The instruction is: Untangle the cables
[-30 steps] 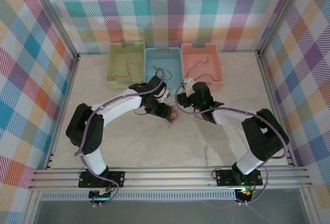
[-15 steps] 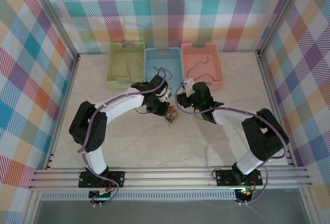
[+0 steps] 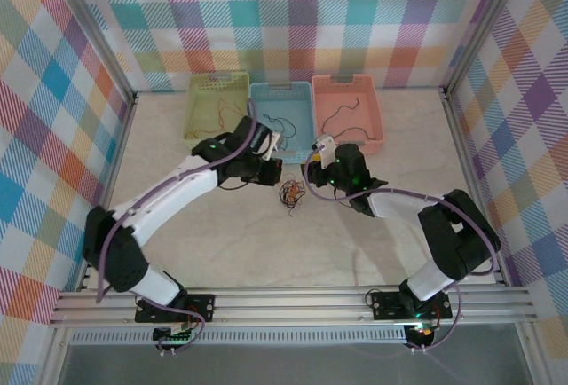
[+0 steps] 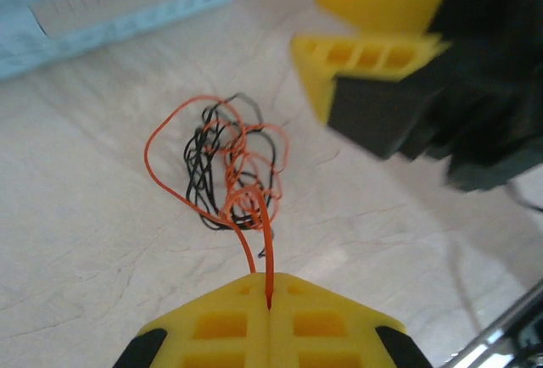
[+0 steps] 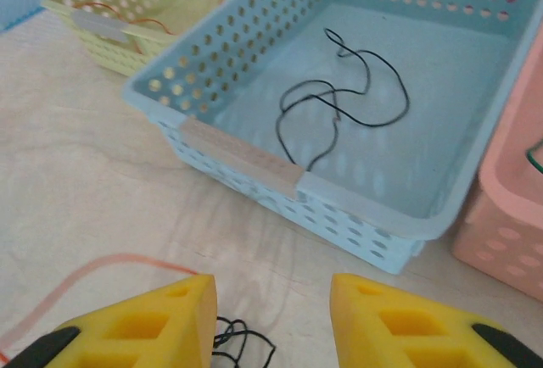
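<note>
Ahead, cables (image 4: 227, 171), one pinched in left end effector (image 4: 270, 302)

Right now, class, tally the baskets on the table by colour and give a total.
Yellow-green basket: 1
Blue basket: 1
Pink basket: 1
Total: 3

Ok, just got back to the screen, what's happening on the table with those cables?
The left gripper is shut on a red-orange cable that runs out of the tangle of red-orange and black cables lying on the table near the blue basket. The right gripper is open above the table by the tangle, holding nothing. One black cable lies in the blue basket.
</note>
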Tool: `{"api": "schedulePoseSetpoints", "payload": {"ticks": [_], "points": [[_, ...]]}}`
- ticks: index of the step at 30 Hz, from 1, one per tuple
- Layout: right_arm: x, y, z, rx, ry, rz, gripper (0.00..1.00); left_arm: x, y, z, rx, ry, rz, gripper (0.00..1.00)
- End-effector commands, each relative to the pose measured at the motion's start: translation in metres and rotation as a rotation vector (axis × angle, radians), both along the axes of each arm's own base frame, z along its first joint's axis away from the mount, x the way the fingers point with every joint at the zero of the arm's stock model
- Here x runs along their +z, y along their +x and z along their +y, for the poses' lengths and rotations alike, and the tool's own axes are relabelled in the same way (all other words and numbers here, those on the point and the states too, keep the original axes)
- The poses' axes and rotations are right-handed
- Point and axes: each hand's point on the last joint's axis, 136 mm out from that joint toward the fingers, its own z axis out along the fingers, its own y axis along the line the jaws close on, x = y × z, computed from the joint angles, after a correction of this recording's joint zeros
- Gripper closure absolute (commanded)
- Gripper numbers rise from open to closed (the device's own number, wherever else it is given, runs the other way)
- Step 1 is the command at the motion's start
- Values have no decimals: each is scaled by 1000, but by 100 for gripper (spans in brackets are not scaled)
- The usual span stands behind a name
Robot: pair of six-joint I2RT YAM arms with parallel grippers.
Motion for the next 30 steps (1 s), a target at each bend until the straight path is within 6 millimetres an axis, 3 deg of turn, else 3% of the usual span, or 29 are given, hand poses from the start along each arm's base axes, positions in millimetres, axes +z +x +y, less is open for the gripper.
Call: {"api": "schedulePoseSetpoints", "payload": {"ticks": [1,6,12,17,25,30], "points": [[43,-20,23,163,121,-146,58,14,-8,11,50,7,8,100],[55,-54,45,361,166,-236,58,25,-5,19,89,7,-12,100],[55,-74,58,488,186,-246,56,45,-8,10,64,-69,-28,100],[50,-87,72,572,183,-233,52,50,-10,6,51,-90,-17,100],[41,-91,80,619,129,-253,53,80,-19,-5,8,-190,-19,100],[28,-60,79,459,46,-233,57,94,-30,-12,-33,-258,-5,100]]}}
